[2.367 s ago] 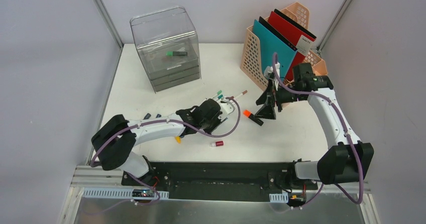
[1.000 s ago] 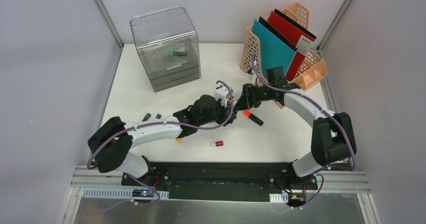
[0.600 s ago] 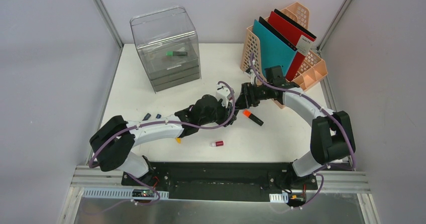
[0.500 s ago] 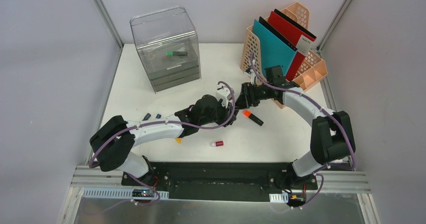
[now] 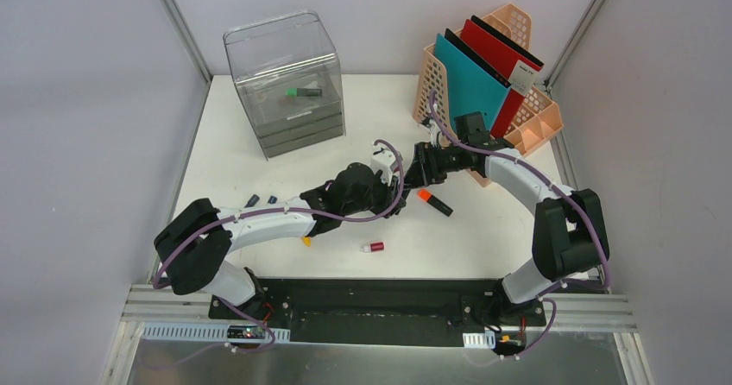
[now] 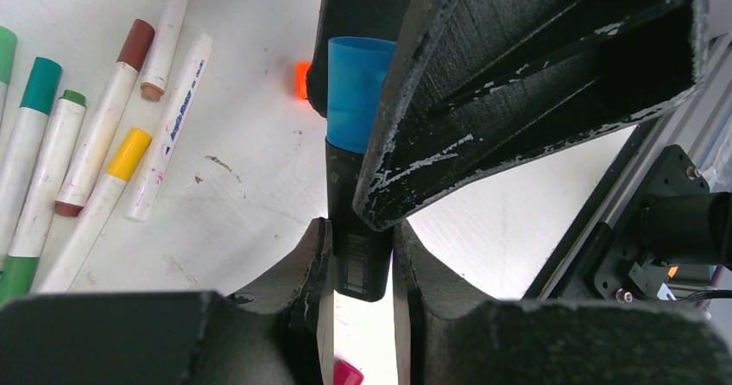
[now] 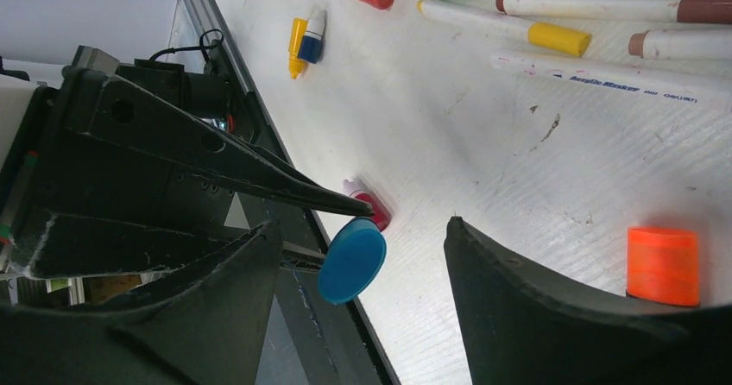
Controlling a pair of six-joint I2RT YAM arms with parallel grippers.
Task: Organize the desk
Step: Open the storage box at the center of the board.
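Observation:
My left gripper (image 6: 360,230) is shut on the lower barrel of a black marker (image 6: 350,186) with a blue cap (image 6: 356,91), held above the white desk (image 5: 233,160). The right gripper (image 7: 362,223) stands open, one finger on each side of that blue cap (image 7: 352,261), with a gap showing on both sides. One right finger (image 6: 518,83) fills the upper right of the left wrist view. From above, the two grippers meet at mid-desk, left gripper (image 5: 390,186) and right gripper (image 5: 413,171).
Several loose markers (image 6: 86,143) lie beside the grippers. An orange-capped black marker (image 5: 434,202), a small red bottle (image 5: 373,247) and a yellow piece (image 5: 305,241) lie nearer the front. A clear drawer unit (image 5: 285,83) stands back left, a peach file holder (image 5: 526,126) with folders back right.
The right gripper swung left from beside the file holder to the left gripper, which rose slightly with the marker. Over the last half second only the right gripper has moved, slightly.

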